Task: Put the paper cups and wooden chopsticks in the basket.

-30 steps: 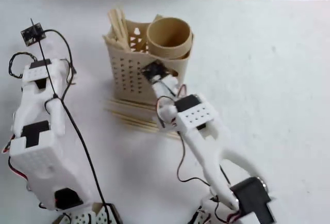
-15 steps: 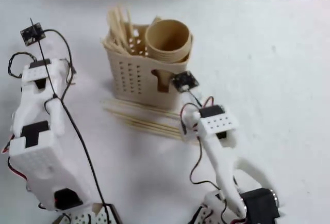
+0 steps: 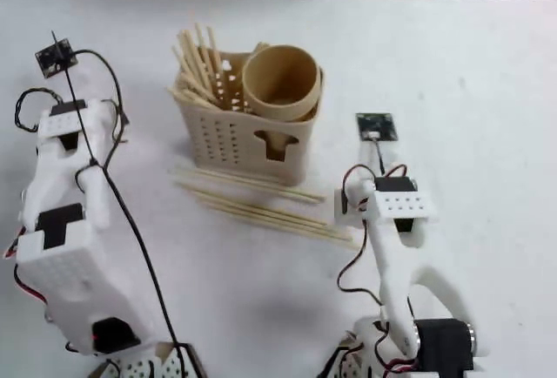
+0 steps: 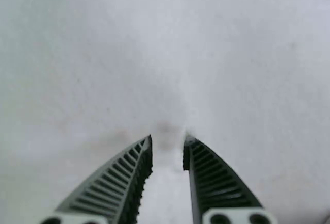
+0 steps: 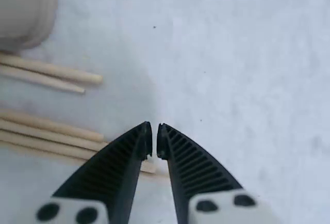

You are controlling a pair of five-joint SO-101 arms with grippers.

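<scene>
Cups of tan paper [image 3: 281, 82], nested one inside another, are standing upright in the cream perforated plastic basket [image 3: 235, 138], in its right part as the high view is showing it. The basket is sitting on the white table [image 3: 470, 64]. A bundle of thin wooden chopsticks [image 3: 198, 60] is leaning in the left part of the same basket, with the ends sticking out above the rim. Several loose wooden chopsticks [image 3: 261, 204] are lying flat on the table just in front of the basket.

The right gripper [image 5: 154, 140] is pointing down at the table, close over the ends of the loose wooden chopsticks. Its dark ribbed fingers [image 5: 118, 167] are pressing almost together and are carrying nothing.

The left gripper [image 4: 167, 154] is pointing at bare table. Its fingers are parted by a narrow gap, with nothing between them. The white left arm [image 3: 65, 186] is lying folded at the left side of the table, well apart from the basket.
</scene>
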